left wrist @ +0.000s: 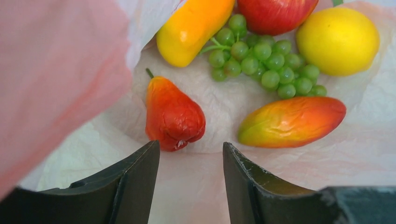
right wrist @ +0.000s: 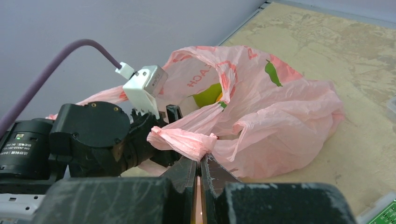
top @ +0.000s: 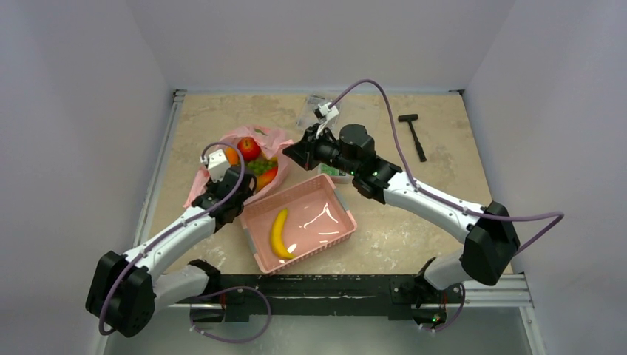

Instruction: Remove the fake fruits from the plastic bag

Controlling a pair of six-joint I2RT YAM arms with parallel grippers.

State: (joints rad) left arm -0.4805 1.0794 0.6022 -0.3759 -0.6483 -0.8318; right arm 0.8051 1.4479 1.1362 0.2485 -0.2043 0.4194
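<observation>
The pink plastic bag (top: 272, 136) lies open at the back left. My right gripper (right wrist: 201, 158) is shut on a bunched piece of its rim and holds it up. My left gripper (left wrist: 190, 144) is open and empty inside the bag's mouth, just short of a red pear-shaped fruit (left wrist: 173, 116). Beyond that fruit lie a red-green mango (left wrist: 292, 121), green grapes (left wrist: 261, 60), a red apple (left wrist: 275, 14), a yellow lemon (left wrist: 338, 39) and an orange-yellow piece (left wrist: 194, 28). A yellow banana (top: 279, 234) lies in the pink basket (top: 251, 237).
The rigid pink basket stands just in front of the bag, between the arms. A black hammer (top: 412, 133) lies at the back right. A clear plastic packet (top: 314, 111) lies at the back centre. A green box (top: 336, 174) sits under my right arm.
</observation>
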